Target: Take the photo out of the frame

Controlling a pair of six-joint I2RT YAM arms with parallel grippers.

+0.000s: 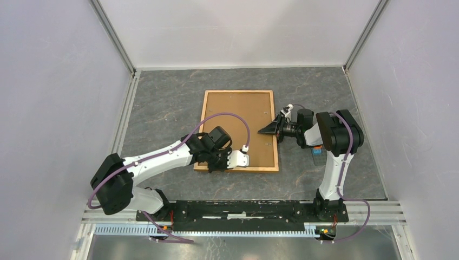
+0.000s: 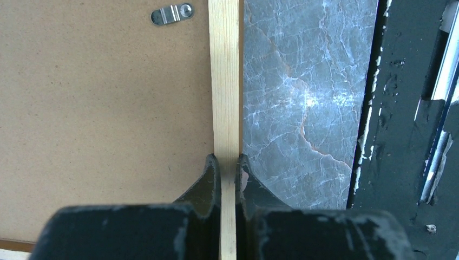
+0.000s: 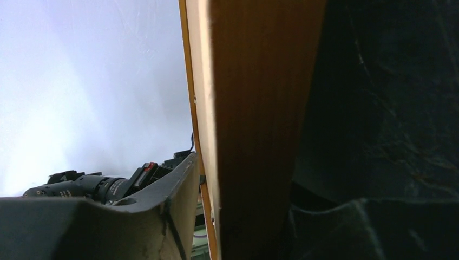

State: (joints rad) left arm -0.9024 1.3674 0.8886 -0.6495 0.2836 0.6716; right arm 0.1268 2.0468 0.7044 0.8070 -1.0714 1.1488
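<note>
The frame [image 1: 238, 116] is held face down over the grey table, its brown fibreboard back [image 2: 97, 108] up. The photo is hidden under that back. My left gripper [image 1: 216, 164] is at the frame's near edge. In the left wrist view this left gripper [image 2: 228, 160] is shut on the pale wooden moulding [image 2: 224, 81]. My right gripper [image 1: 269, 130] reaches in from the right, turned on its side. In the right wrist view the frame's right edge [image 3: 260, 108] stands between the fingers of the right gripper [image 3: 246, 179]. A thin gap shows beside the upper finger [image 3: 162, 200].
A metal turn clip [image 2: 172, 13] sits on the back panel near the moulding. A small blue and orange thing [image 1: 317, 151] lies by the right arm. The black base rail [image 1: 243, 208] runs along the table's near edge. White walls close in the left, back and right.
</note>
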